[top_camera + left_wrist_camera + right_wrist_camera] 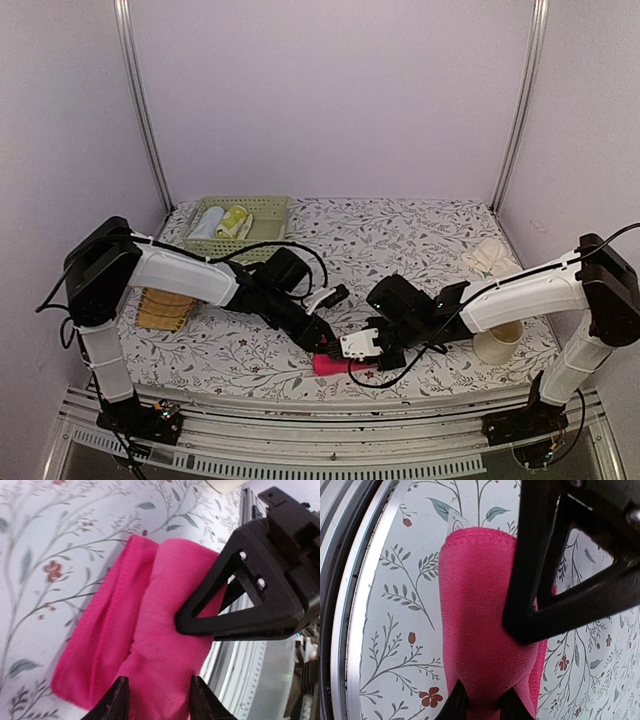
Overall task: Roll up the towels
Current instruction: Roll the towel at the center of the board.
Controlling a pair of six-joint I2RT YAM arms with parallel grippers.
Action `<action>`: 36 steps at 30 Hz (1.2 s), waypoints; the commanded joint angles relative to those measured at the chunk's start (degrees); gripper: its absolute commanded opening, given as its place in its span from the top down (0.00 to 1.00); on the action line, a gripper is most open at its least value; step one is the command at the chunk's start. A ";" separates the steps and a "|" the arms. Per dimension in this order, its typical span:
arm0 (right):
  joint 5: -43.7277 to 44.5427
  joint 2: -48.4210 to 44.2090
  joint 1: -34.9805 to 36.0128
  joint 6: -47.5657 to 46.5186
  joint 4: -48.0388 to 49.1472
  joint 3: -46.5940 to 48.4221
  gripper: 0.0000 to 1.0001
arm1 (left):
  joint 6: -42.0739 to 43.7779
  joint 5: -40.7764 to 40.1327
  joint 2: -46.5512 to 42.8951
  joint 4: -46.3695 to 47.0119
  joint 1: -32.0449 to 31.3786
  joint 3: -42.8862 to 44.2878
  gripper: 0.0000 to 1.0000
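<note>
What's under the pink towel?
The pink towel lies on the flowery tablecloth, which shows on both sides of it. The patch right beneath is hidden by the towel itself. The right gripper pinches its folds.

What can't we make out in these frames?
Left gripper, right gripper: wrist views, fingertips cut by bottom edge; grip unconfirmed.
Pink towel: top view, both grippers cover most; how far rolled unclear.
Mug: top view, right arm hides its top.

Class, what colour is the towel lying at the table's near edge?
The towel is bright pink, clearest in the left wrist view.
</note>
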 commanded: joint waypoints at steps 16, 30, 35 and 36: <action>-36.10 27.09 -18.61 5.16 -36.82 19.26 0.92 | 16.30 -55.24 -32.16 18.95 -19.81 -29.59 0.42; -42.84 34.50 -20.30 5.14 -44.49 27.28 0.92 | 33.89 -64.12 -12.76 15.91 -29.38 -15.40 0.38; -43.81 35.28 -20.67 5.31 -45.31 27.75 0.92 | 38.20 -62.21 -8.75 15.30 -29.53 -11.68 0.37; -43.91 35.62 -20.84 5.47 -45.59 27.98 0.92 | 38.47 -61.15 -8.11 14.79 -29.53 -10.90 0.37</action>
